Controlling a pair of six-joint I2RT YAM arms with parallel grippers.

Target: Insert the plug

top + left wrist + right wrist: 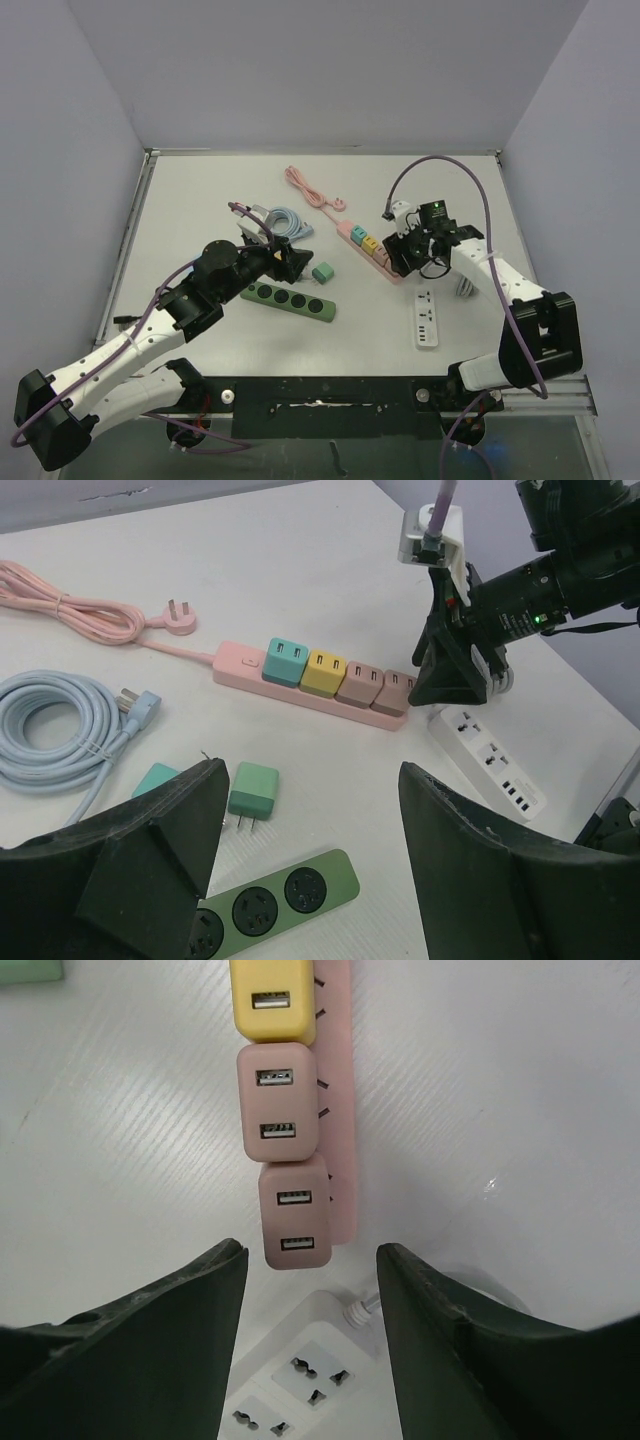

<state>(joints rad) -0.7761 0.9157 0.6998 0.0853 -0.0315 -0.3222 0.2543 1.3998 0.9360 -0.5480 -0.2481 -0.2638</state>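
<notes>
A green two-prong plug [321,273] lies flat on the table, also in the left wrist view [254,790]. My left gripper [290,262] is open and empty just left of it; in its wrist view the gripper [310,800] hangs above the plug and the green power strip [275,900]. A pink power strip [365,248] holds teal [284,662], yellow [324,672] and two pink adapters [378,687]. My right gripper [405,255] is open and empty over that strip's near end; in its wrist view [310,1260] the last pink adapter [294,1222] sits just ahead of the fingertips.
A white power strip [427,320] lies near the right arm, also below the right fingers [310,1380]. A green power strip [290,300] lies front centre. A coiled blue cable [280,222] and a coiled pink cable [310,188] lie further back. A teal block [155,778] is half hidden by my left finger.
</notes>
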